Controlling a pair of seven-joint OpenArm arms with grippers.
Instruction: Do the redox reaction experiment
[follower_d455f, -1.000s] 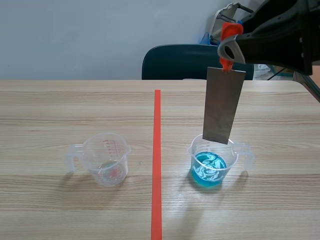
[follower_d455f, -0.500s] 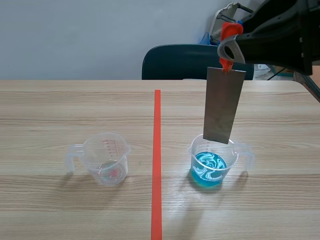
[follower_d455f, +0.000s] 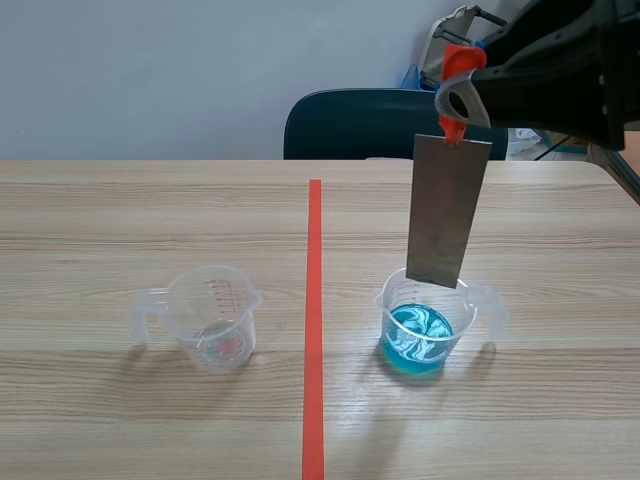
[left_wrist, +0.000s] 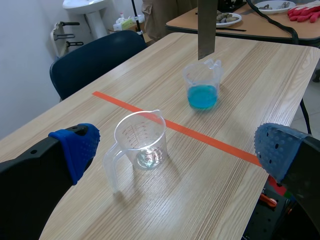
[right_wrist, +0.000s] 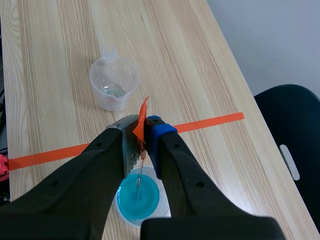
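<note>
1. Right gripper (right_wrist: 142, 146): the fingers are closed tight on an orange-red clip (right_wrist: 141, 122). The clip carries a flat, rectangular, dull grey metal plate (follower_d455f: 446, 212).
2. The plate hangs upright directly below this gripper. Its lower edge is over a clear plastic measuring cup (follower_d455f: 421, 326) of blue liquid and stays clear of the liquid.
3. Left gripper (left_wrist: 175, 150): the fingers are spread wide and hold nothing. A second clear cup (left_wrist: 141, 141), with a handle and graduations, stands ahead of it and between the fingers.
4. Surface: light wood-grain table (follower_d455f: 150, 420). An orange-red tape line (follower_d455f: 314, 330) separates the two cups.
5. Room: a dark blue chair (follower_d455f: 360, 125) stands beyond the table's far edge.
</note>
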